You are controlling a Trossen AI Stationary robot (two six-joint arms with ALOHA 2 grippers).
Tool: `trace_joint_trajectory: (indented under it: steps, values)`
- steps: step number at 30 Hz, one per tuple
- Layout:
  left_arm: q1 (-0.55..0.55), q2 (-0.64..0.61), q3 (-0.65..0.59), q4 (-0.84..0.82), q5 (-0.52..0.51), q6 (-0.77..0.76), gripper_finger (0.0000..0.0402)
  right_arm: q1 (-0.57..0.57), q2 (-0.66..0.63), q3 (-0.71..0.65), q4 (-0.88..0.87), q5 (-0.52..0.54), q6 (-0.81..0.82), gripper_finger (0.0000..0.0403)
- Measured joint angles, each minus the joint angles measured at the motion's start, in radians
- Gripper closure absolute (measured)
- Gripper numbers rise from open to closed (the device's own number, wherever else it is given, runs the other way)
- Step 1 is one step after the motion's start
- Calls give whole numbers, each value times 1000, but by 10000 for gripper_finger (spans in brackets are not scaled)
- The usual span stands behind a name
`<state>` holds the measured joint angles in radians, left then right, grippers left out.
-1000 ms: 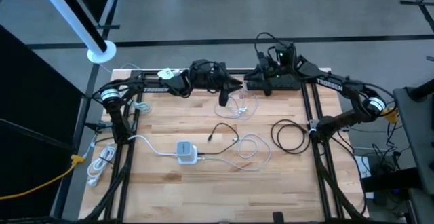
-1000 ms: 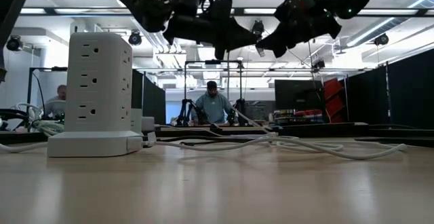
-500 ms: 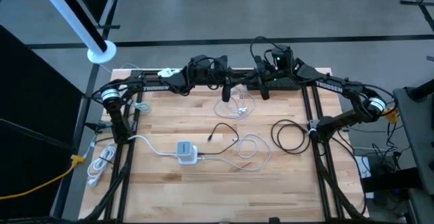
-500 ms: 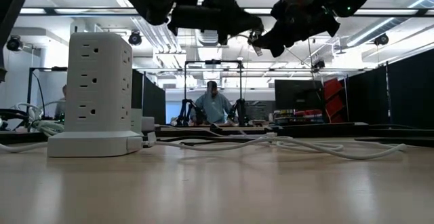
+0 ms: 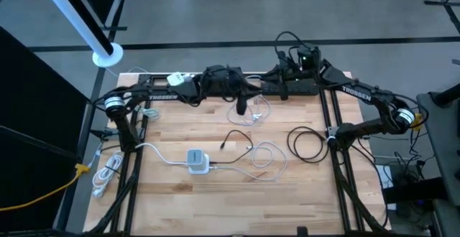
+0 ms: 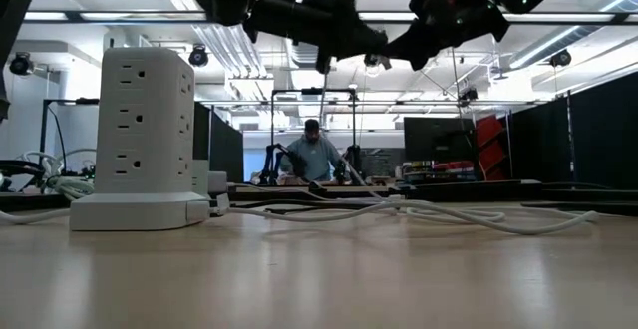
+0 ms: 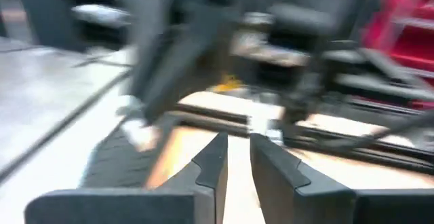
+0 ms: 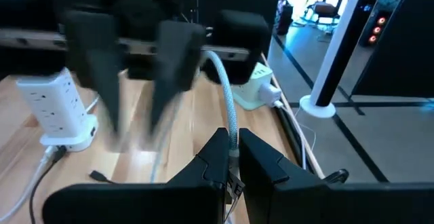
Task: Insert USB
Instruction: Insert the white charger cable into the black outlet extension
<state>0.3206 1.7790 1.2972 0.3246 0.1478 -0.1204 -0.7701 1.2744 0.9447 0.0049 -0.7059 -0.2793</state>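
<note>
HIGH VIEW. Both arms meet at the far edge of the wooden desk. The left end effector and the right end effector sit close together above a loop of pale cable. The power tower, a grey-white block on a square base, stands well apart from them, nearer the front. A coiled black cable lies toward the right side. Risk: the target sockets are far from the held cable, so the slack could drag or snag on the loose cables between.

LOW VIEW. The power tower shows as a matte white plastic column with rows of recessed sockets on a stepped base. Both end effectors hang high above the smooth wood-grain desk top. A person sits in the room behind.

LEFT WRIST VIEW. The left end effector has its dark, wedge-shaped fingers nearly together with a narrow slot between; no object is visible in it. Risk: a grasp attempted in this state could miss the thin cable.

RIGHT WRIST VIEW. The right end effector is clamped on a pale braided cable, which arches away, flexible and round in section. The plug end is not discernible. Risk: a cord gripped away from its connector can twist, misaligning the plug at insertion.
</note>
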Motion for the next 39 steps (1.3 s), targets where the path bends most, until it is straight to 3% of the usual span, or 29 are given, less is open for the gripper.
trace_joint_trajectory:
  steps: [4,7,22,39]
  values:
    - [-4,0,0,7,-190,-26,372,11,0,0,-1,2,19,394]
    - [2,0,0,42,-248,-19,376,17,0,0,-1,3,18,394]
    - [3,0,0,159,-212,4,377,36,1,0,-9,54,26,394]
    - [3,9,0,209,-270,-24,377,46,2,0,-1,55,70,391]
